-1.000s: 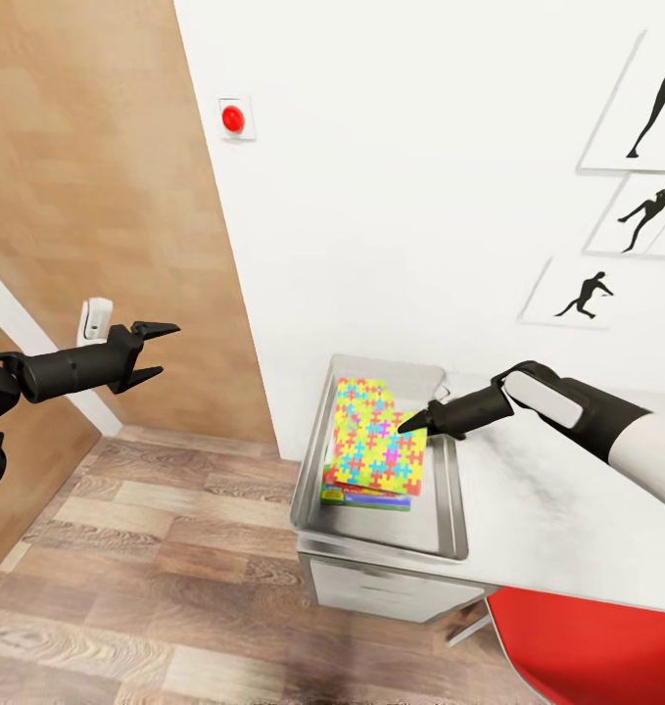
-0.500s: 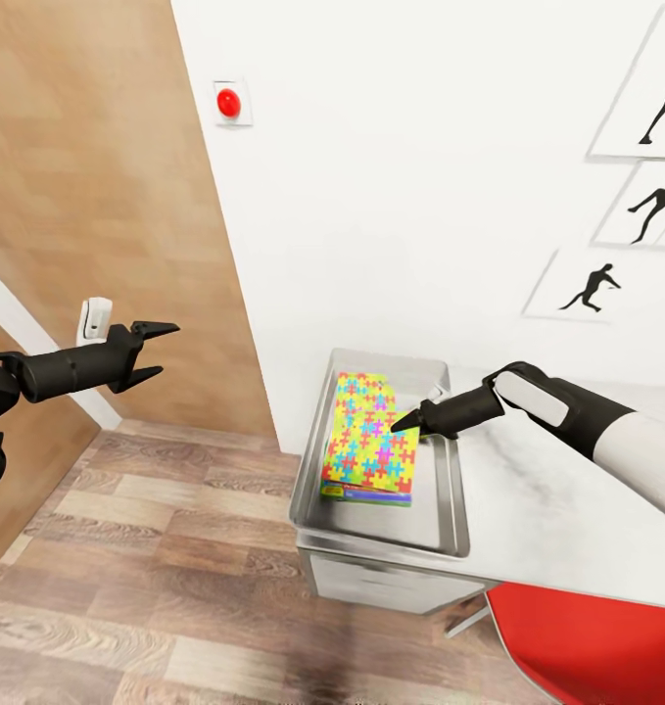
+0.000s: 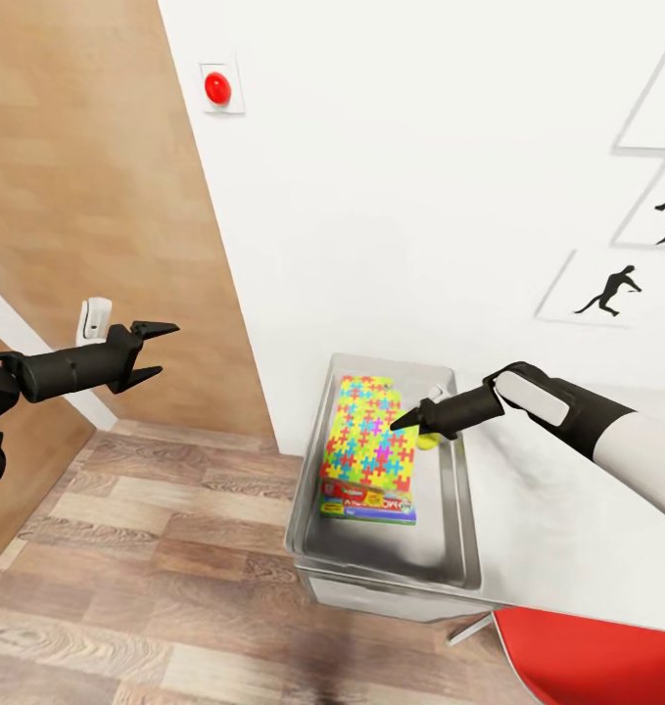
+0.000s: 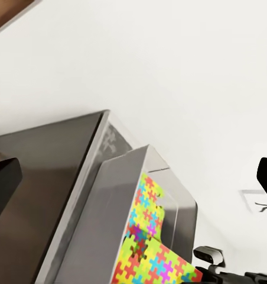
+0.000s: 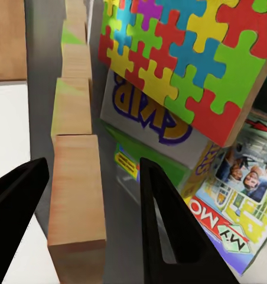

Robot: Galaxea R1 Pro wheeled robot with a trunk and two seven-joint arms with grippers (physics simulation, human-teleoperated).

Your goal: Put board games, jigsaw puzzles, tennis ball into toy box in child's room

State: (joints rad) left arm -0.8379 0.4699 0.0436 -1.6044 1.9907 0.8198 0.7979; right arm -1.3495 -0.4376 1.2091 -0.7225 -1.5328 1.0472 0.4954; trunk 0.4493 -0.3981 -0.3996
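Observation:
The toy box (image 3: 391, 576) stands at the end of the table (image 3: 567, 529). Inside it a jigsaw puzzle (image 3: 366, 436) lies on top of a stack of board games (image 3: 368, 507). The tennis ball (image 3: 427, 442) peeks out beside the puzzle, under my right gripper (image 3: 403, 423). That gripper hovers open over the box with a jigsaw puzzle's wooden edge between its fingers. In the right wrist view the puzzle (image 5: 186, 53) rests on a lettered game box (image 5: 151, 130) and the Monopoly box (image 5: 240, 201). My left gripper (image 3: 161, 348) is open above the floor, well left of the box.
A red chair (image 3: 596, 656) sits under the table's near edge. The white wall behind carries a red button (image 3: 217, 88) and a silhouette print (image 3: 606, 289). A wooden panel (image 3: 87, 196) stands left, above the wood-plank floor (image 3: 156, 587).
The puzzle still rests tilted on the stack. The head view has shifted, and the ball and Monopoly box now show. Both grippers have hardly moved.

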